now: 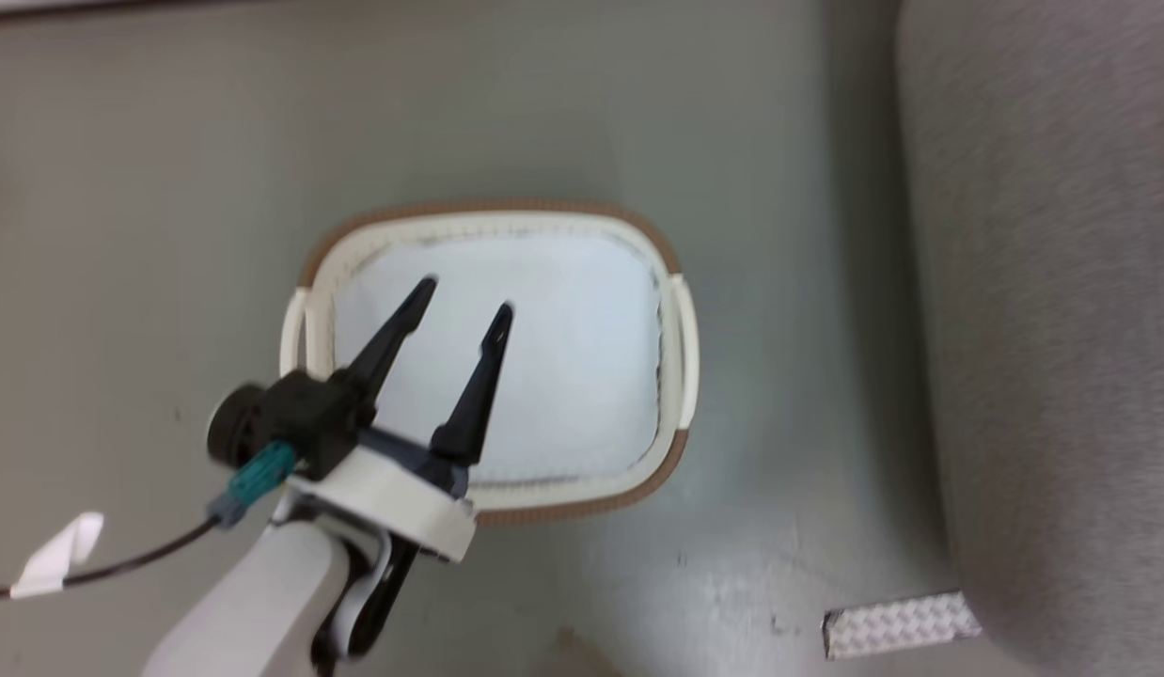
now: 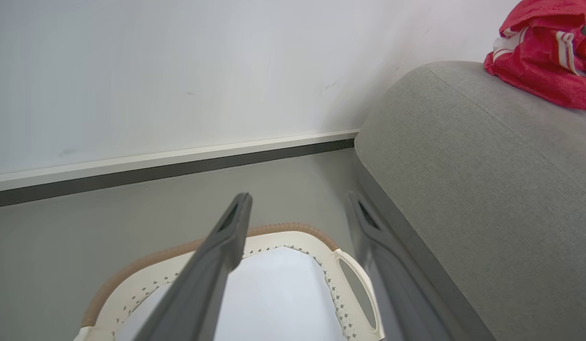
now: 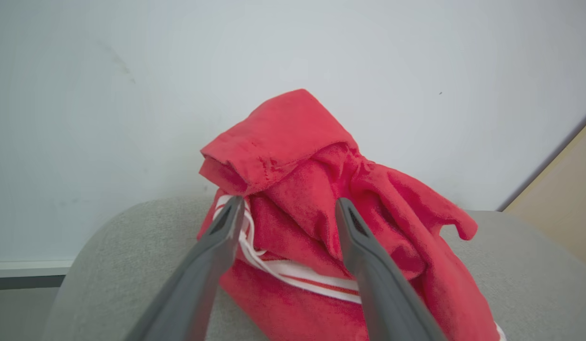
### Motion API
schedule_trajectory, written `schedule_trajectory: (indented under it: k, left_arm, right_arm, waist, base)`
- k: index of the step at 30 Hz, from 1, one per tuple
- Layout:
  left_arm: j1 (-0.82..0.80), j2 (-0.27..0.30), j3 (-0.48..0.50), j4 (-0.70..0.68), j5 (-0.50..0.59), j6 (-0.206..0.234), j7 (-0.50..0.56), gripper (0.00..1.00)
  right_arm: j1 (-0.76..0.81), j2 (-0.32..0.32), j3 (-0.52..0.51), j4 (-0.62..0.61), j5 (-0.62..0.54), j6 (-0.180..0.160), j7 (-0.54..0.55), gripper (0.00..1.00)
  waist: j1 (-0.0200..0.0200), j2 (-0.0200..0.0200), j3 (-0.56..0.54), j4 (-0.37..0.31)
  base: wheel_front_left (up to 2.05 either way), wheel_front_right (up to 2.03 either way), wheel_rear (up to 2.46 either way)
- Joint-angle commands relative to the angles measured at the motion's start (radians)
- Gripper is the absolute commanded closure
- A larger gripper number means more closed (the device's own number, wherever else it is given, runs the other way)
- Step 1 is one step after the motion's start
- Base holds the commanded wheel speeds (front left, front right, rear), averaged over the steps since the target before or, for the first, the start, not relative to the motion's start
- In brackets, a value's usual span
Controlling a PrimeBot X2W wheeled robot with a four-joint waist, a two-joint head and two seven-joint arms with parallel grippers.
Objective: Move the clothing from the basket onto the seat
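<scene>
The right hand [image 3: 289, 202] stands open, one finger on either side of a fold of the clothing [image 3: 283, 142], which lies heaped on the seat [image 3: 132, 237] just beyond its fingertips. It would do best to draw straight back, snagging nothing. The left hand [image 1: 462, 296], also open, hovers over the basket [image 1: 507, 218]. No lettering can be read.

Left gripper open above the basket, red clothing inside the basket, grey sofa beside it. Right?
No. The basket has a bare lining in the head view; the red clothing lies on the grey sofa, per the right wrist view. The left gripper is open above the basket.
</scene>
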Motion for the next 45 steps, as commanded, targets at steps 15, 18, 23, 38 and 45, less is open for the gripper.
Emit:
schedule_trajectory:
  k: [15, 18, 23, 38, 45]
  left_arm:
    - [0.388, -0.098, 0.279, 0.001, 0.062, 0.022, -0.006, 0.00]
    - [0.468, -0.134, 0.349, 0.012, 0.091, 0.008, -0.006, 0.00]
    - [0.578, -0.178, 0.459, 0.047, 0.149, -0.016, -0.006, 0.00]
    - [0.675, -0.299, 0.660, 0.140, 0.282, -0.169, -0.006, 0.00]
    - [0.662, -0.326, 0.694, 0.148, 0.322, -0.220, -0.006, 0.00]
  right_arm:
    - [0.586, 0.122, 0.282, -0.352, 0.247, -0.003, -0.003, 0.00]
    - [0.710, 0.147, 0.332, -0.404, 0.257, -0.003, -0.003, 0.00]
    - [0.883, 0.171, 0.462, -0.443, 0.262, -0.003, -0.003, 0.00]
    - [1.043, 0.173, 0.587, -0.403, 0.401, -0.003, -0.003, 0.00]
    - [1.039, 0.173, 0.584, -0.390, 0.403, -0.003, -0.003, 0.00]
  waist:
    - [-0.0001, 0.0000, -0.514, -0.001]
    - [-0.0001, 0.0000, -0.580, 0.016]
    - [-0.0001, 0.0000, -0.646, 0.023]
    - [-0.0001, 0.0000, -0.705, 0.037]
    - [-0.0001, 0.0000, -0.705, 0.040]
  base:
    - [0.00, 0.00, 0.00]
    - [0.00, 0.00, 0.00]
    - [0.00, 0.00, 0.00]
    - [0.00, 0.00, 0.00]
    - [0.00, 0.00, 0.00]
